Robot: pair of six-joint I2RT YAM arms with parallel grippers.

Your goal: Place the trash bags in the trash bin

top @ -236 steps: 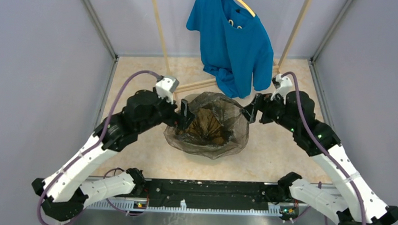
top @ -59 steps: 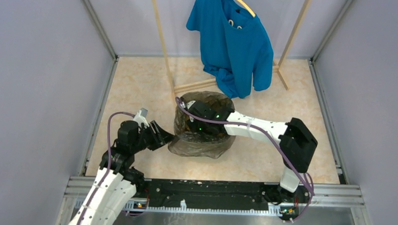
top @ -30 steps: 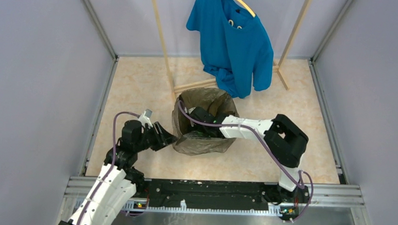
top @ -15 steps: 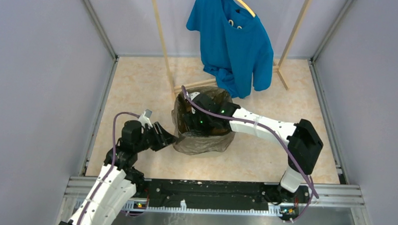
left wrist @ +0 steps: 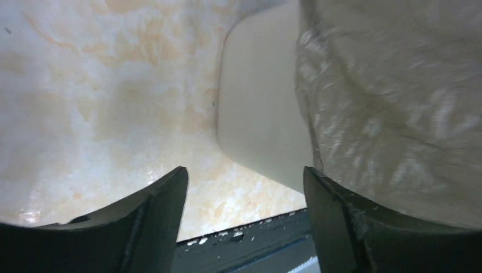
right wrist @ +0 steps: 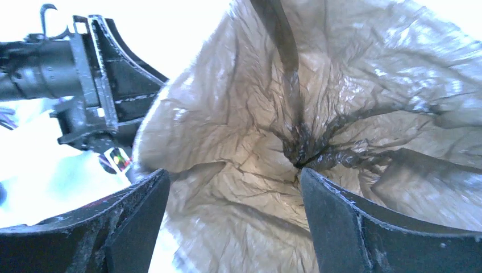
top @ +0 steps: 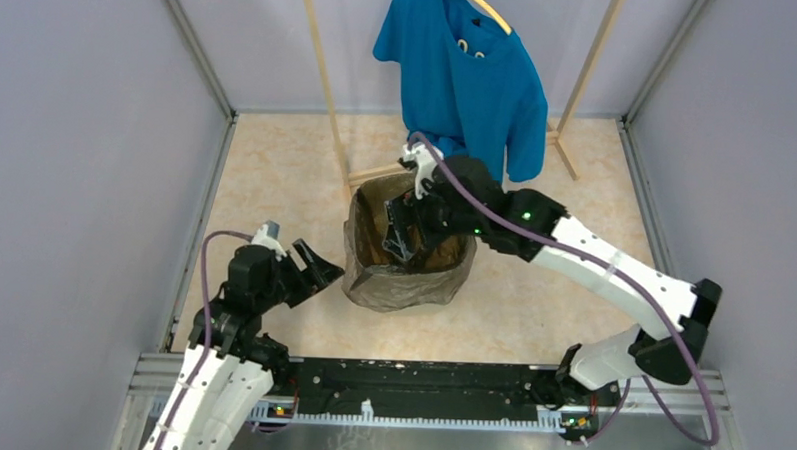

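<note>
The dark translucent trash bag (top: 404, 285) lines the bin and drapes over its rim and sides. In the left wrist view the cream bin wall (left wrist: 256, 114) shows bare below the bag's crinkly skirt (left wrist: 398, 114). My right gripper (top: 401, 227) is open and empty, hovering over the bin's mouth, and it looks down into the creased bag lining (right wrist: 295, 131); its jaws (right wrist: 233, 227) hold nothing. My left gripper (top: 320, 266) is open and empty, low over the floor just left of the bin, not touching it; it also shows in the left wrist view (left wrist: 244, 227).
A blue T-shirt (top: 468, 82) hangs on the wooden rack (top: 325, 72) right behind the bin, and the rack's base bar (top: 381, 171) lies on the floor there. Grey walls close both sides. A black rail (top: 419, 378) runs along the near edge.
My right gripper has lifted out of the bin and the arm has swung up and back. My left gripper has drawn slightly back from the bin. The bag stays over the bin.
</note>
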